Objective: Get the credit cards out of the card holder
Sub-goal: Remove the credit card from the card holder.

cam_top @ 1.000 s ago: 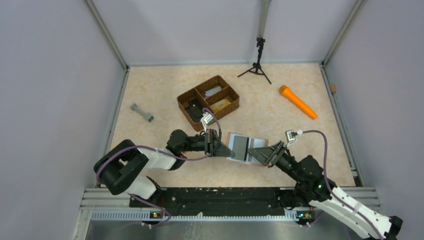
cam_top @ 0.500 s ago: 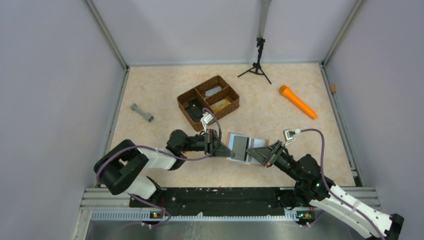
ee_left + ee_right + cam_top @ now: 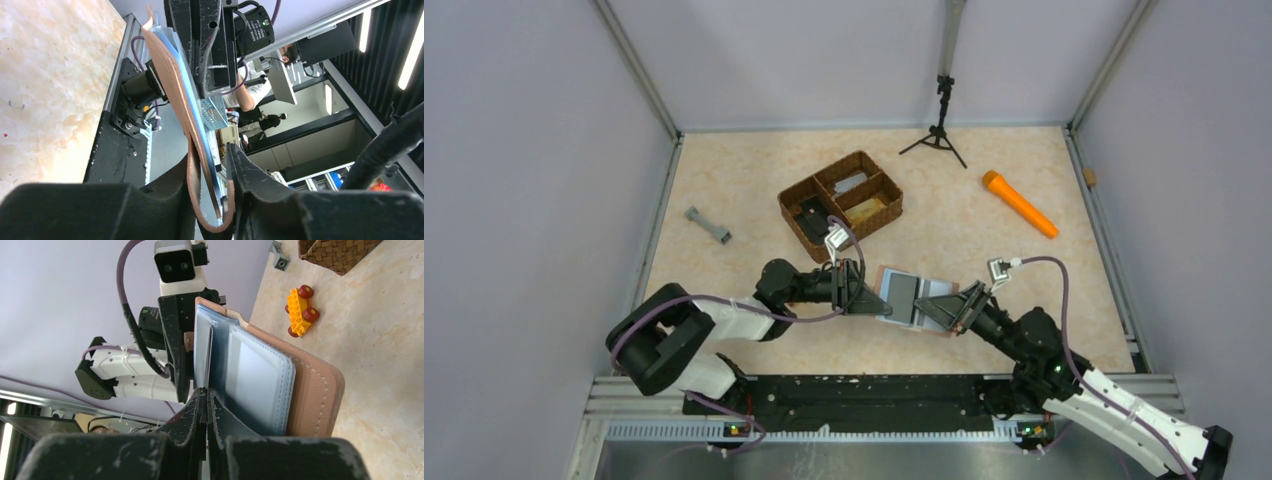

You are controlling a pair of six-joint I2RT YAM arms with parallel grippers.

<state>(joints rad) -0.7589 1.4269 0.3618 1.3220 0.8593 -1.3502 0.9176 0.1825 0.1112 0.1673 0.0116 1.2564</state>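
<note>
The tan card holder (image 3: 936, 288) hangs open above the table between both arms, pale blue-grey pockets facing up. My left gripper (image 3: 870, 300) holds its left end. In the left wrist view the brown folded edge (image 3: 196, 200) curls between the fingers and touches both, with my left gripper (image 3: 210, 156) a little apart. My right gripper (image 3: 934, 310) reaches in from the right. In the right wrist view my right gripper (image 3: 205, 391) is shut on the edge of a thin grey credit card (image 3: 202, 352) standing among the clear sleeves, beside the brown cover (image 3: 315, 390).
A brown woven three-compartment basket (image 3: 841, 203) stands just behind the arms. An orange cylinder (image 3: 1020, 204) lies at the back right, a grey dumbbell-shaped piece (image 3: 708, 225) at the left, a small black tripod (image 3: 938, 135) at the back. A yellow toy car (image 3: 299, 310) lies near the basket.
My right fingers have closed fully on the card's edge and that arm has crept slightly left. My left fingers have eased apart a little around the card holder's fold.
</note>
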